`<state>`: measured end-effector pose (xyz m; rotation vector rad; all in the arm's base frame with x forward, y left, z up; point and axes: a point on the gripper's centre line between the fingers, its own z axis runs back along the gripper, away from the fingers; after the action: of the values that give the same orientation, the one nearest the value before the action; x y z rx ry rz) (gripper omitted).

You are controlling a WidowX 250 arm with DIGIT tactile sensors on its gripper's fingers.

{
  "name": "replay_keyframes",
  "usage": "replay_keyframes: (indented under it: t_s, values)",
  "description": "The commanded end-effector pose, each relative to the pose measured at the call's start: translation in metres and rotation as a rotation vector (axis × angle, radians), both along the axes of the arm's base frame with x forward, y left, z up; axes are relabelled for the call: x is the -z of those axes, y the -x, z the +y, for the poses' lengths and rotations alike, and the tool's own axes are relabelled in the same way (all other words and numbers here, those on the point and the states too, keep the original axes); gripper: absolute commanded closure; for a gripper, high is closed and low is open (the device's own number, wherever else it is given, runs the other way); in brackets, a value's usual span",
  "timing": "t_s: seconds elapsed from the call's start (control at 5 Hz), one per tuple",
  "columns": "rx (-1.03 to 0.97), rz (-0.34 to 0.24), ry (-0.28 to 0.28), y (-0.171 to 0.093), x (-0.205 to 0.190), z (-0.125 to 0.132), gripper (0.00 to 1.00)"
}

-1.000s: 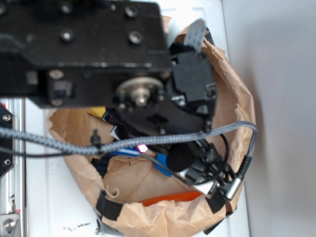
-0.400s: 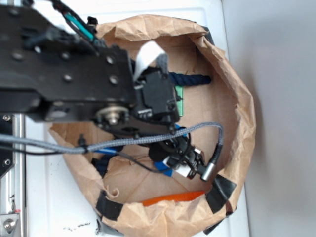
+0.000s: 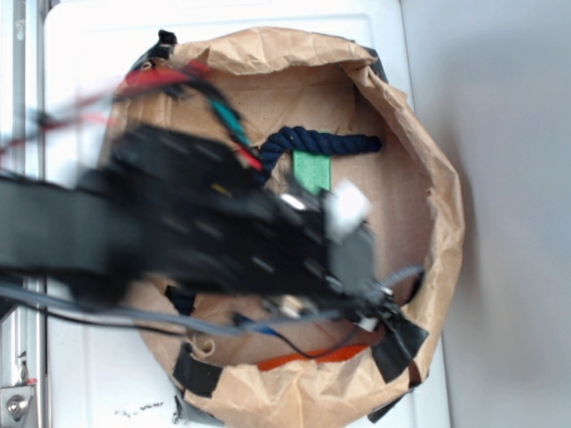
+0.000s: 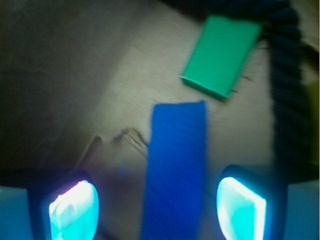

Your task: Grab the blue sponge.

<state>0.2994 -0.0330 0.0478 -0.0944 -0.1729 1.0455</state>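
The claw [image 4: 157, 207] hangs wide open and empty, straddling the blue sponge [image 4: 176, 165]; best to drop straight down, keeping clear of the green sponge [image 4: 221, 55].

A flat bright blue rectangular foam sponge [image 4: 175, 170] lies on creased tan-brown paper [image 4: 75, 90], beside a flat green rectangular sponge [image 4: 222, 54] and a thick dark navy twisted rope [image 4: 289, 95]. The black gripper's [image 4: 157, 210] finger pads [image 4: 74, 210] glow cyan-white. An orange strip [image 3: 312, 358] edges the brown paper bag [image 3: 428, 169], patched with black tape [image 3: 399, 343].
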Motion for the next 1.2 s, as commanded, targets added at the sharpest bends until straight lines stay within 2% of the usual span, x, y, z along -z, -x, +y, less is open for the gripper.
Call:
replay_keyframes:
  t_s: [0.0, 0.2, 0.4, 0.6, 0.8, 1.0]
  values:
    - [-0.024, -0.070, -0.041, -0.009, 0.030, -0.010, 0.00]
    - [-0.024, -0.077, -0.023, -0.006, 0.024, -0.010, 1.00]
    - [-0.016, -0.063, 0.037, -0.008, 0.000, -0.002, 1.00]
    - [0.017, -0.032, 0.126, -0.006, -0.038, 0.012, 1.00]
    - [0.074, -0.055, 0.177, -0.001, -0.080, 0.022, 1.00]
    - [0.107, -0.049, 0.237, 0.001, -0.122, 0.030, 1.00]
